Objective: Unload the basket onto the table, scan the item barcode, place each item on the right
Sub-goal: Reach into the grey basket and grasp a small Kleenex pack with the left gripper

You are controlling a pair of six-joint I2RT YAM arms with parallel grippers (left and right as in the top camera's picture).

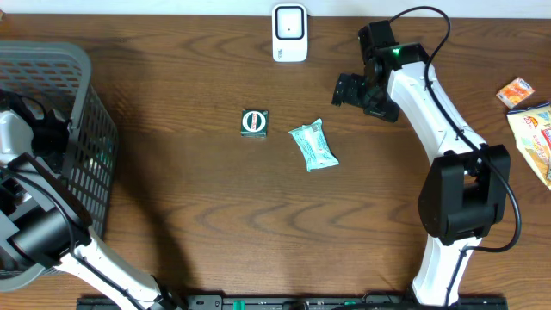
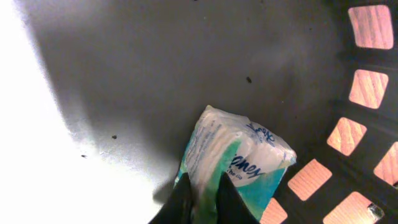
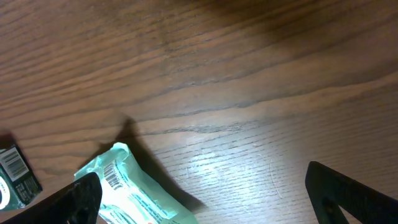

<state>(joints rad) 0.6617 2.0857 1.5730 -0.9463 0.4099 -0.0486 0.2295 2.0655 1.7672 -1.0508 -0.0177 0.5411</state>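
Note:
In the left wrist view my left gripper [image 2: 203,186] is down inside the grey basket [image 2: 124,74], shut on a teal-and-white Kleenex tissue pack [image 2: 239,152] that lies on the basket floor near its slotted wall. My right gripper [image 1: 349,89] hovers open over the table, up and to the right of a teal packet [image 1: 312,145]. The right wrist view shows that packet [image 3: 130,196] with its barcode [image 3: 112,176] facing up, beside the left finger [image 3: 81,199]; nothing lies between the fingers. A white scanner [image 1: 289,33] stands at the back edge.
A small dark green box [image 1: 254,122] lies left of the teal packet. The grey basket [image 1: 52,60] fills the left side with my left arm reaching into it. Orange and yellow snack packets [image 1: 516,90] [image 1: 535,138] lie at the right edge.

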